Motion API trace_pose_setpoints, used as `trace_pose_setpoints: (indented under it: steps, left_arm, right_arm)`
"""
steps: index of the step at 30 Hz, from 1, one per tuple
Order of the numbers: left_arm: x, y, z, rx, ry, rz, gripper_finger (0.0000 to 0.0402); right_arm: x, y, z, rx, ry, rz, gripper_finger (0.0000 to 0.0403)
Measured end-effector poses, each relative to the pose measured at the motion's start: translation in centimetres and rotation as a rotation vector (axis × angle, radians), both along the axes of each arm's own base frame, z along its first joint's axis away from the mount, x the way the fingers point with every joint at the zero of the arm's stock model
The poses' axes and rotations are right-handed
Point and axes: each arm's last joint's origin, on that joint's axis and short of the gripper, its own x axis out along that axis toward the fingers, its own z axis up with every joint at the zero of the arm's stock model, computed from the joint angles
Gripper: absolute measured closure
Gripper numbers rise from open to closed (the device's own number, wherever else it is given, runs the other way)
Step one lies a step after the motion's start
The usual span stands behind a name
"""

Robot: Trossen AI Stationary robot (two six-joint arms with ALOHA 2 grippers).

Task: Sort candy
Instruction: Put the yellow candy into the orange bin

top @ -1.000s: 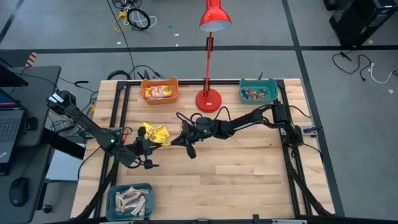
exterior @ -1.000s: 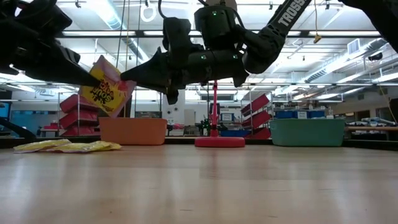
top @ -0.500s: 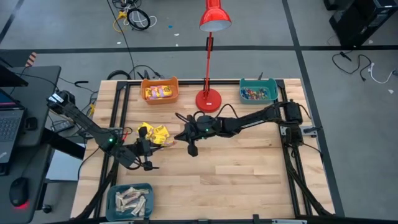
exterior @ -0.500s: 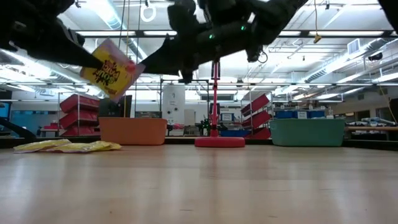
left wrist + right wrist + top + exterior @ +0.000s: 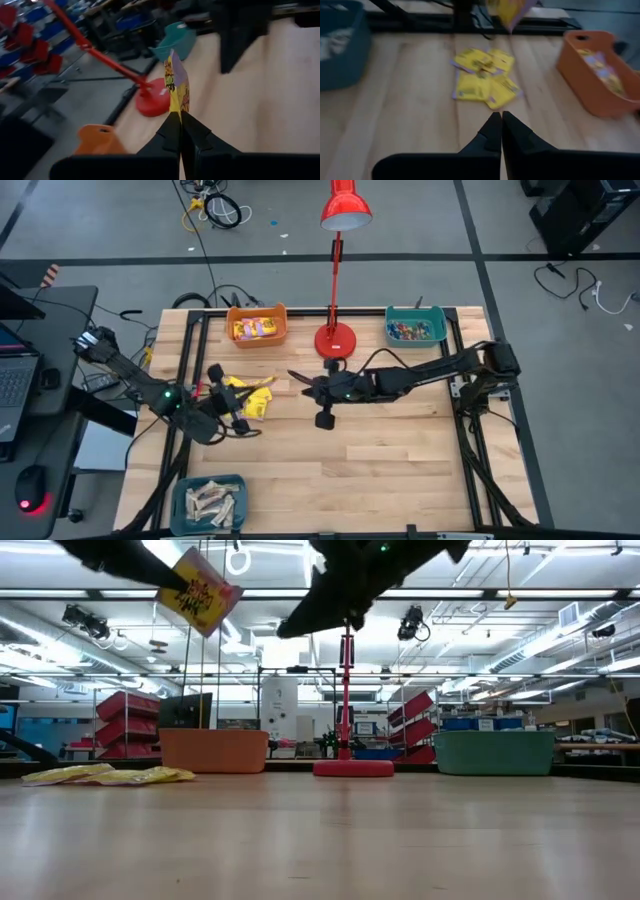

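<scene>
**Yellow packet lifted clear of the table**

Raised higher since a second ago, a yellow packet (image 5: 197, 597) is seen in the low view well above the table (image 5: 400, 840).

From above, the left gripper (image 5: 238, 398) is placed over the packet pile (image 5: 255, 398); the right gripper (image 5: 297, 380), clenched empty, is beside it.

By the left wrist view, the packet is pinched by one edge in closed jaws; it is probably light, limp and slippery.

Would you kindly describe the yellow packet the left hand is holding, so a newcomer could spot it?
Start at the red lamp and look left as far as the orange bin. The left hand pinches one yellow packet. Unlike the packets lying flat on the table, it is up in the air.
</scene>
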Motion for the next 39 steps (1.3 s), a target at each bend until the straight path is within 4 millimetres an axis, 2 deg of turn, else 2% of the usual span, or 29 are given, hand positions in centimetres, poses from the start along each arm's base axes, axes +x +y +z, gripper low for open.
trace_pose_setpoints:
  steps: [4, 10, 15, 19, 30, 39]
  left_arm:
    - [0.4, 1.6, 2.2, 0.013, 0.025, 0.092, 0.0401]
    - [0.2, 5.2, 5.1, -0.032, 0.05, 0.216, 0.0401]
    - [-0.4, 8.3, 6.5, -0.133, 0.028, 0.255, 0.0401]
    - [-0.6, 10.6, 6.9, -0.208, 0.008, 0.276, 0.0401]
    - [0.9, 17.4, 6.0, -0.398, -0.011, 0.225, 0.0401]
    - [2.6, 23.9, 1.7, -0.639, 0.041, 0.308, 0.0401]
  right_arm:
    - [-1.2, 0.6, 0.8, -0.038, 0.047, -0.042, 0.0402]
    - [-2.3, 1.4, 0.9, -0.046, 0.113, -0.076, 0.0403]
    - [-2.7, 2.1, 0.7, -0.078, 0.143, -0.104, 0.0403]
    - [-3.3, 2.5, 0.7, -0.103, 0.176, -0.145, 0.0403]
    - [-7.1, 3.7, 3.7, -0.152, 0.184, -0.251, 0.0402]
    - [-8.6, 5.5, 4.7, -0.178, 0.14, -0.28, 0.0402]
